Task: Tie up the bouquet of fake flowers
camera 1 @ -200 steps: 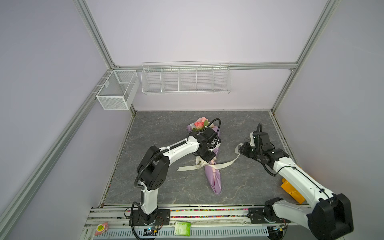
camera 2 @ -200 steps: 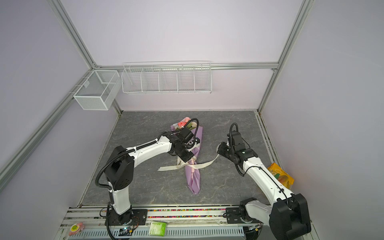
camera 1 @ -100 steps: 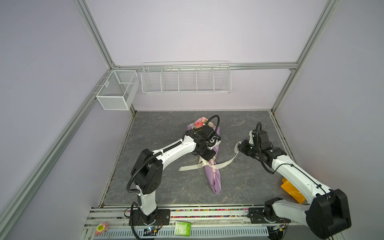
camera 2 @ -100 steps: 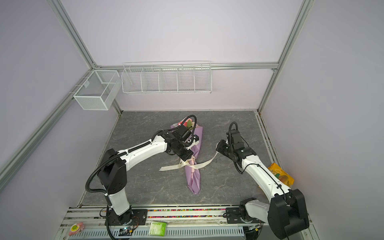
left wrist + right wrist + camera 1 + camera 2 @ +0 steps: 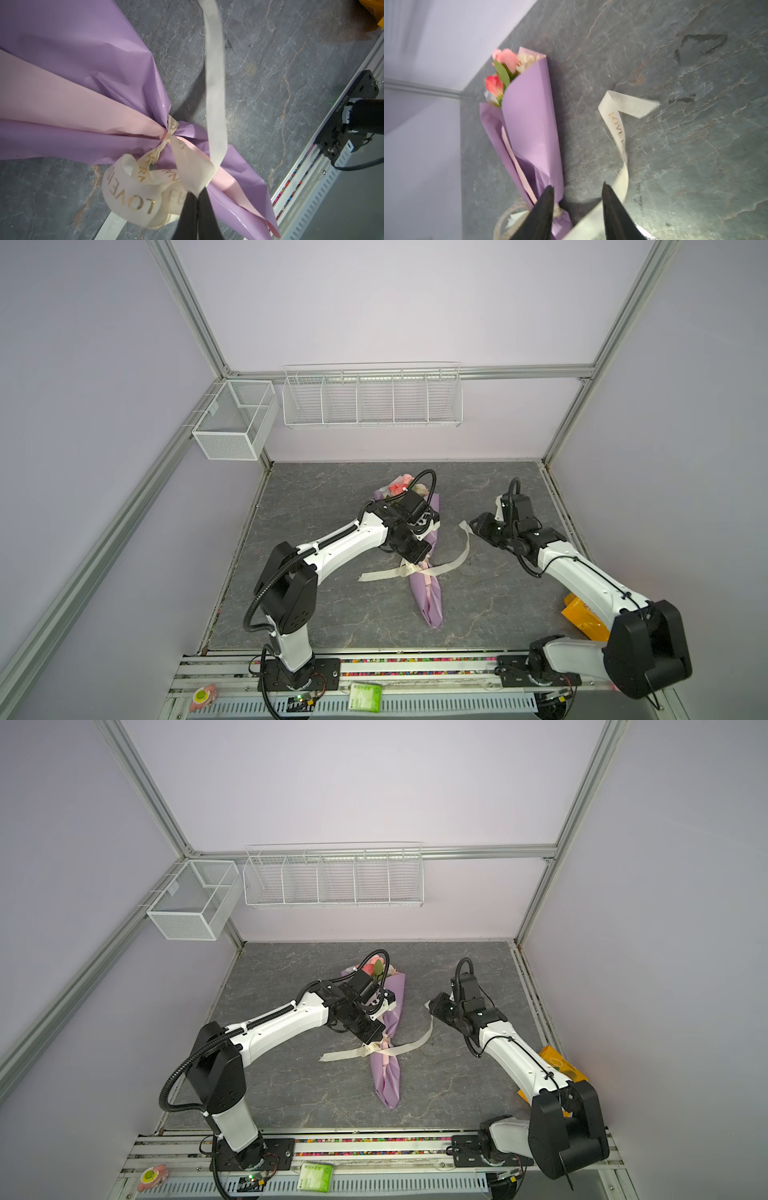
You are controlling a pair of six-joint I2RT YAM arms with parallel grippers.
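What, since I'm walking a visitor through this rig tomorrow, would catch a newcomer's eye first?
The bouquet of fake flowers, pink and cream heads peeking from lilac paper, lies mid-table between the two arms. A cream ribbon with gold lettering cinches its waist, and the left tool is shut on it beside the knot. The right tool stands open near the ribbon's loose tail.

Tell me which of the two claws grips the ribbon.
The left claw: it is shut on a fold of the ribbon. The right claw stands open, holding nothing; the ribbon's tail lies loose beside it.
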